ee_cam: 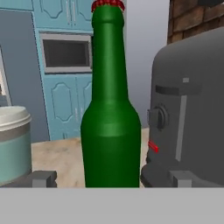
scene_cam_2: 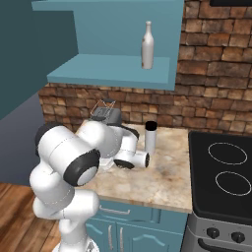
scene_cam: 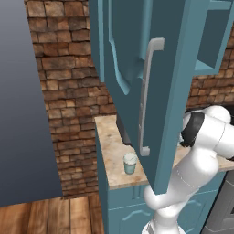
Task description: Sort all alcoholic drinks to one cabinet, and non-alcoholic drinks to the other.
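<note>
A green bottle with a red cap (ee_cam: 111, 109) stands on the counter, right in front of my hand. My gripper (ee_cam: 112, 179) is open, with one fingertip (ee_cam: 43, 178) to each side of the bottle and a gap on both sides. The small pale lidded cup with a greenish band (ee_cam: 13, 144) (scene_cam: 130, 163) stands just left of the bottle. A slim cream-white narrow-necked bottle (scene_cam_2: 147, 45) stands upright on the open cabinet's shelf (scene_cam_2: 113, 71). The straight white flask with a black cap (scene_cam_2: 150, 136) stands on the counter beside my forearm.
A dark grey toaster (ee_cam: 192, 109) (scene_cam_2: 107, 116) sits close to the green bottle's right in the hand view. An open blue cabinet door (scene_cam: 151, 91) hangs over the counter (scene_cam: 112, 151). A black stovetop (scene_cam_2: 224, 172) lies to the right, with the brick wall (scene_cam_2: 211, 98) behind.
</note>
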Robot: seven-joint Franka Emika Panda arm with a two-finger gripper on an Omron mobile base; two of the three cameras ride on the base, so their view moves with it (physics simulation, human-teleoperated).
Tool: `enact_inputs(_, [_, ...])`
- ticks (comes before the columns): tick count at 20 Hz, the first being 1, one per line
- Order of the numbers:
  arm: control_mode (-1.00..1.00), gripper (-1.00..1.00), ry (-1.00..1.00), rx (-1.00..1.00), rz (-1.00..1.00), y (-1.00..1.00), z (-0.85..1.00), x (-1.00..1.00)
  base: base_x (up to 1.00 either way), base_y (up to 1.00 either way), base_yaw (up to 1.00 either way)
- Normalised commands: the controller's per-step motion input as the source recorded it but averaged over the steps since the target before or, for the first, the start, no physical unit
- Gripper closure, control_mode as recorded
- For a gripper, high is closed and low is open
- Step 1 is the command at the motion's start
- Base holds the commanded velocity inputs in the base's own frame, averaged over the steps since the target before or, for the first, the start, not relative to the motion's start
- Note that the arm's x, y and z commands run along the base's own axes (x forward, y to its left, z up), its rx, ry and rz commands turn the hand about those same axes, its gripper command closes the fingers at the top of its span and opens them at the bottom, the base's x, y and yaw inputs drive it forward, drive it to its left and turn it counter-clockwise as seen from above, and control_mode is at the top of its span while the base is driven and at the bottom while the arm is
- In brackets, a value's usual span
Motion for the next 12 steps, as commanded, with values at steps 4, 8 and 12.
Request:
enact_inputs(4, [-1.0, -1.0, 0.0, 0.0, 0.0, 0.17, 0.0, 0.0, 0.0, 0.0, 0.0])
enact_inputs(8, [-1.0, -1.0, 0.0, 0.0, 0.0, 0.17, 0.0, 0.0, 0.0, 0.0, 0.0])
enact_inputs(12, [-1.0, -1.0, 0.0, 0.0, 0.0, 0.18, 0.0, 0.02, 0.0, 0.0, 0.0])
